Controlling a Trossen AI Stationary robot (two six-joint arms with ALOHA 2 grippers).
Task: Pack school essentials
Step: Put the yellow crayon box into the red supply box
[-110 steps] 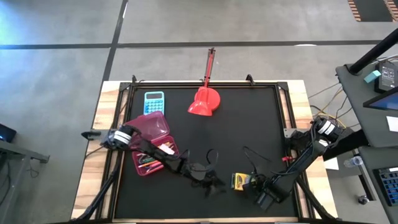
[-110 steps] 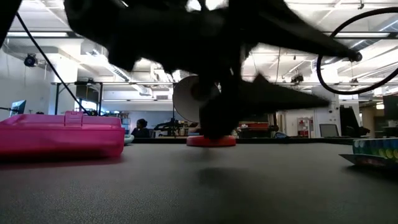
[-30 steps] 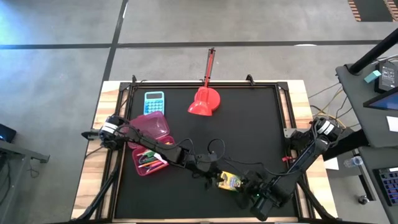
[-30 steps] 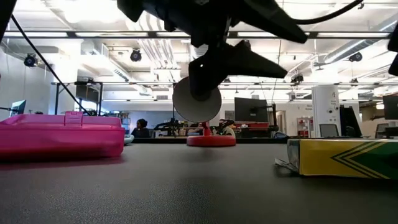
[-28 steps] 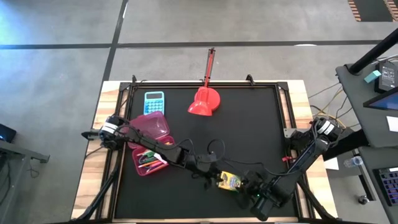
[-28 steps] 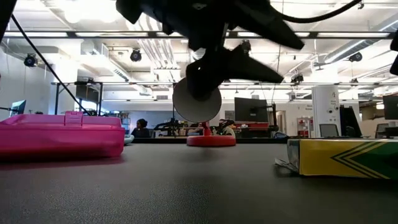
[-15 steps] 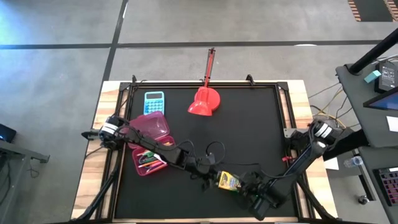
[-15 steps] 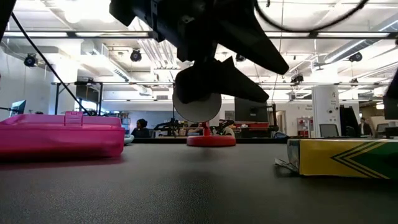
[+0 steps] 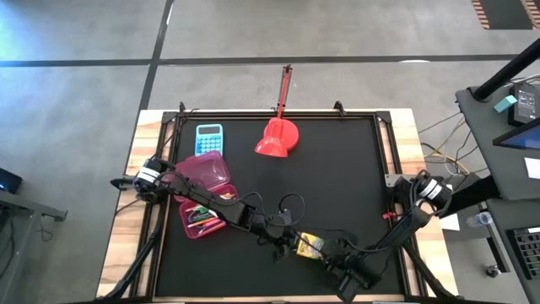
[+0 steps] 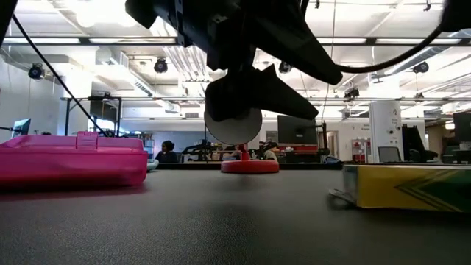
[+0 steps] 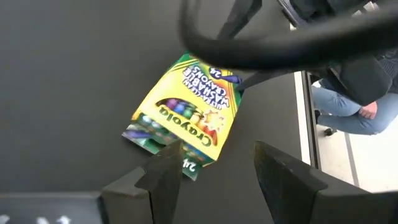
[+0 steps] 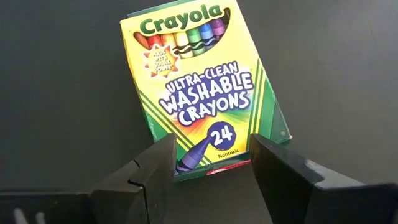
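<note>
- Crayon box (image 9: 309, 247), a small yellow-and-green cardboard pack of washable crayons, lies flat on the black surface (image 9: 354, 169) near its front edge, a little right of centre, with nothing holding it.
- Left end effector (image 11: 211, 168) hovers just beside the box on its left side; its two dark fingers are spread wide and hold nothing, one finger tip over the box's near corner in the left wrist view.
- Right end effector (image 12: 208, 165) sits just beyond the box's other end, near the front edge, fingers likewise wide apart and empty; in the right wrist view they frame the box's bottom edge.
- Both arms appear to crowd the box from opposite ends, probably so one can steady or nudge it while the other lines up a grasp across its narrow width; a flat box gives little to pinch from above.
- Pink plastic pencil case (image 9: 205, 192) stands open at the left of the surface, with coloured pencils and pens already inside, so the box is likely the next item due there.
- Light-blue calculator (image 9: 209, 138) and a red desk lamp lie at the far side, well apart from the work.
- Compared with a second ago, the box has shifted slightly and the right arm has drawn lower toward the front edge; several seconds back the box lay farther right and the left arm was not beside it.
</note>
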